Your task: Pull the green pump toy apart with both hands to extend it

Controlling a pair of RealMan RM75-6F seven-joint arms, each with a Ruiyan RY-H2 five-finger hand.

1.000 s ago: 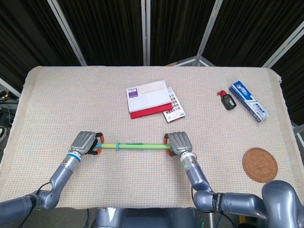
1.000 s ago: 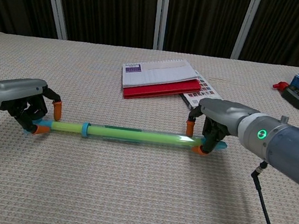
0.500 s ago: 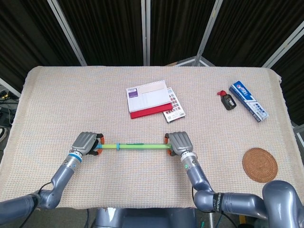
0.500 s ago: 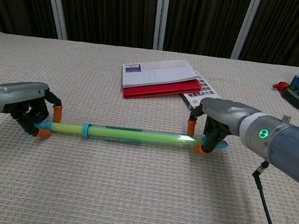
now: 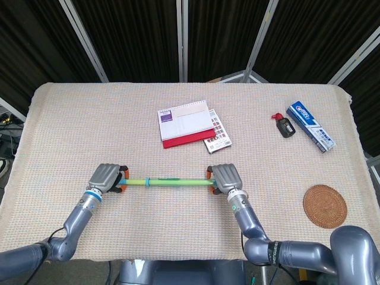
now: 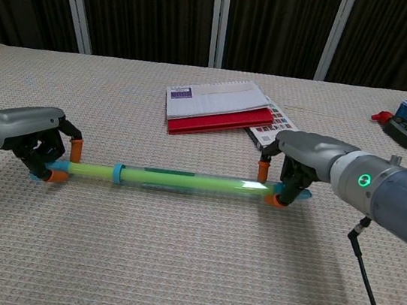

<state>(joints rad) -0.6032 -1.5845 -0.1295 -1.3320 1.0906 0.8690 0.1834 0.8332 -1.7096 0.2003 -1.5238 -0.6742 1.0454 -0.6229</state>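
The green pump toy [image 5: 172, 181] [image 6: 177, 181] lies stretched out level, just above the cloth near the table's front, with a blue ring near its left end. My left hand [image 5: 105, 177] [image 6: 27, 140] grips its left end, orange fingertips curled around the thin rod. My right hand [image 5: 224, 177] [image 6: 304, 163] grips the right end, where a blue tip pokes out past the fingers. The toy spans the whole gap between the two hands.
A white and red notebook [image 5: 185, 123] [image 6: 221, 106] lies behind the toy over a colour card [image 5: 217, 138]. Far right are a small black bottle [image 5: 285, 126], a blue box [image 5: 310, 126] and a round woven coaster [image 5: 325, 205].
The two hands have drawn very slightly further apart along the toy's line; the right hand shifted a little right. Both grips are unchanged.
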